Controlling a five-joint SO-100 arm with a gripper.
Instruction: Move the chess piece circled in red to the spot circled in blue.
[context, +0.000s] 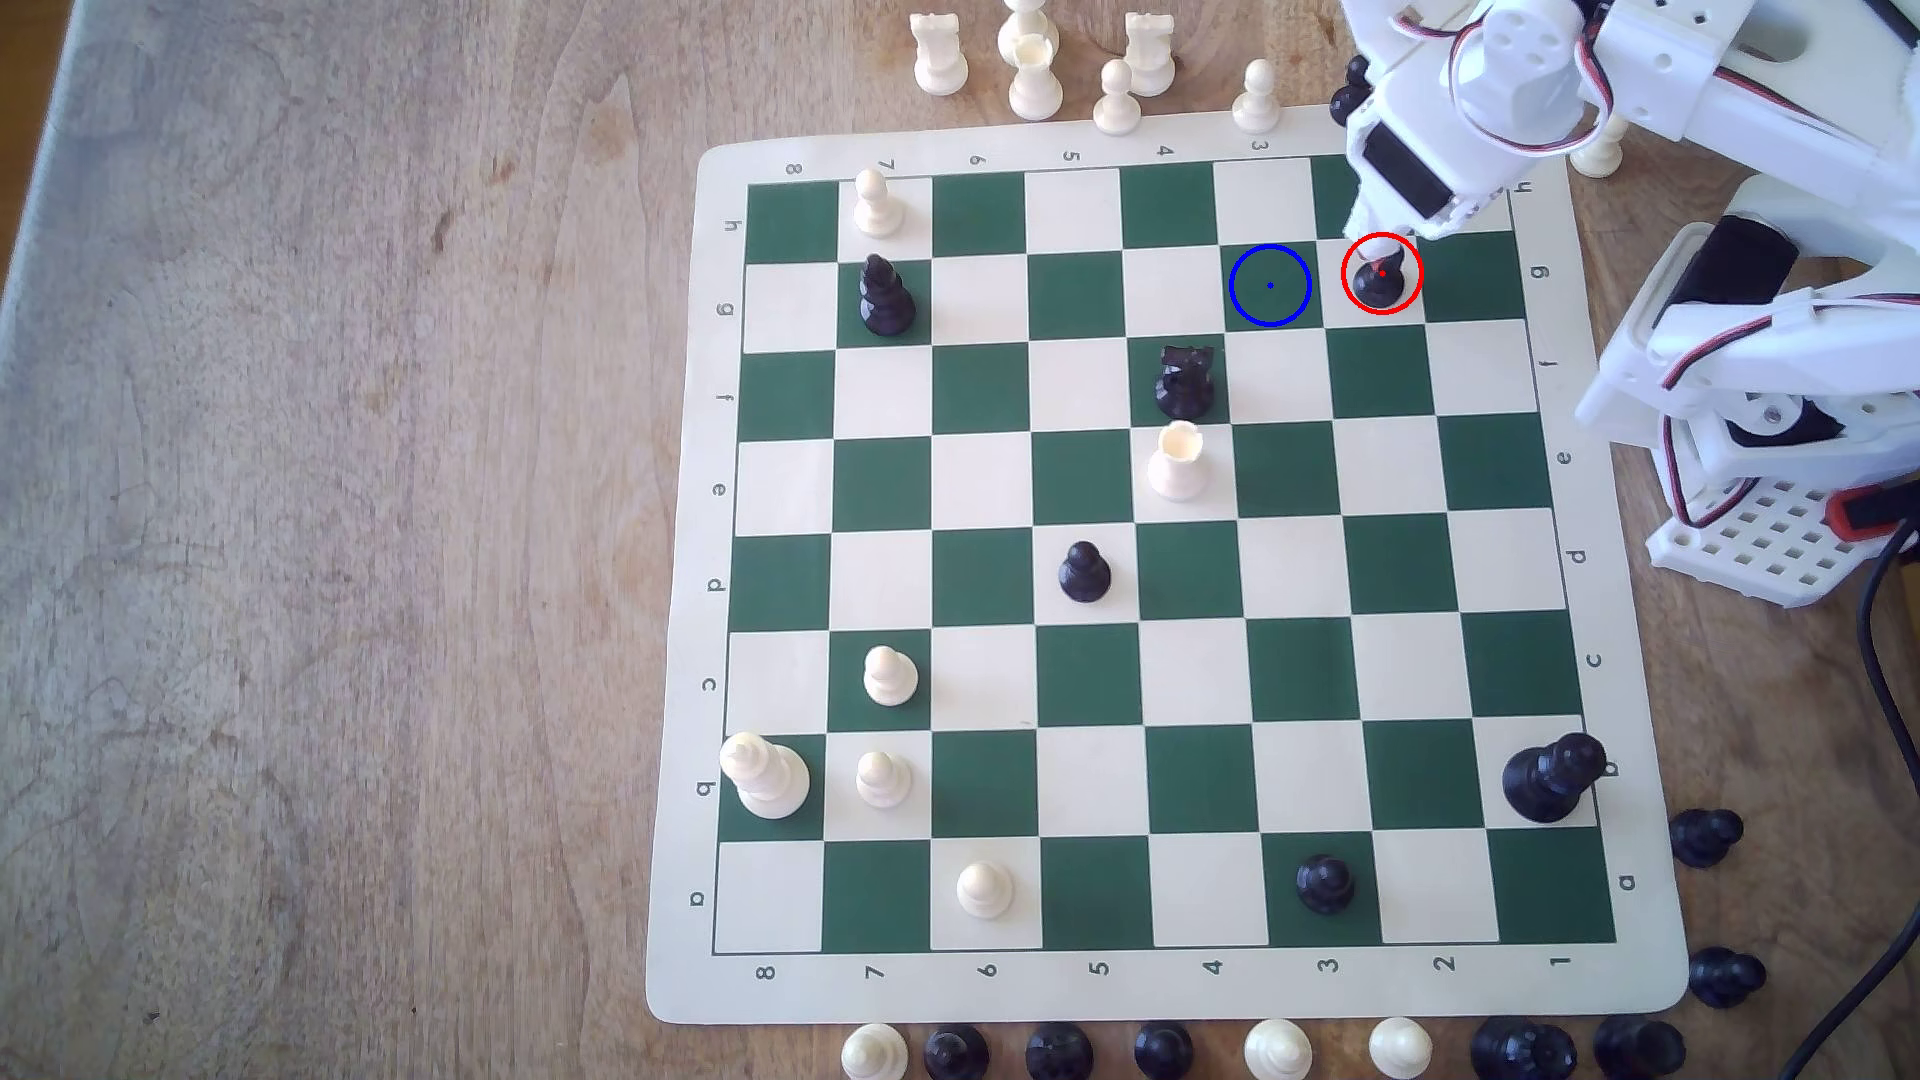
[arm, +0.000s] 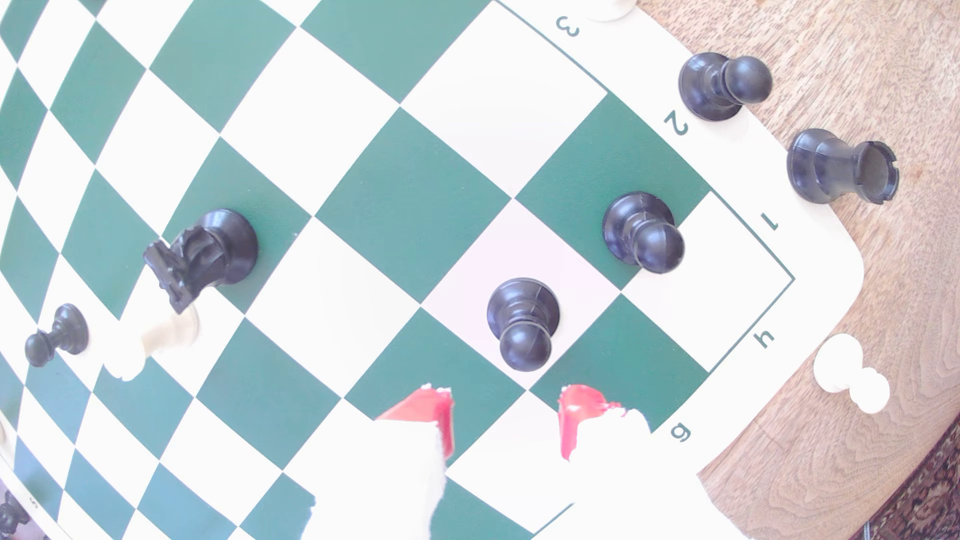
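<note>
The black pawn circled in red (context: 1382, 278) stands upright on a cream square in row g, second column in from the exterior view's right edge of the chessboard (context: 686, 582); in the wrist view the same pawn (arm: 522, 324) sits on its pale square just ahead of the gripper (arm: 506, 415); the gripper hangs over it with its red-tipped fingers (arm: 434, 410) spread apart, one on either side of the pawn's line and neither touching it; the jaws are open wide enough to take the pawn's head and hold nothing; in the exterior view the white arm (context: 1455, 135) reaches in from the upper right and its lower end covers part of the board's corner just above the red ring; the spot circled in blue (context: 1270, 286) is the dark green square directly beside the pawn's square, toward the exterior view's left, and it is bare; a second black pawn (arm: 644, 236) stands on the neighbouring green square nearer the board's corner in the wrist view; a black knight (context: 1184, 382) stands on a green square in row f, with a cream rook (context: 1177, 462) on the square below it in the exterior view; a black rook (arm: 841, 166) rests off the board on the wooden table (context: 312, 519)
</note>
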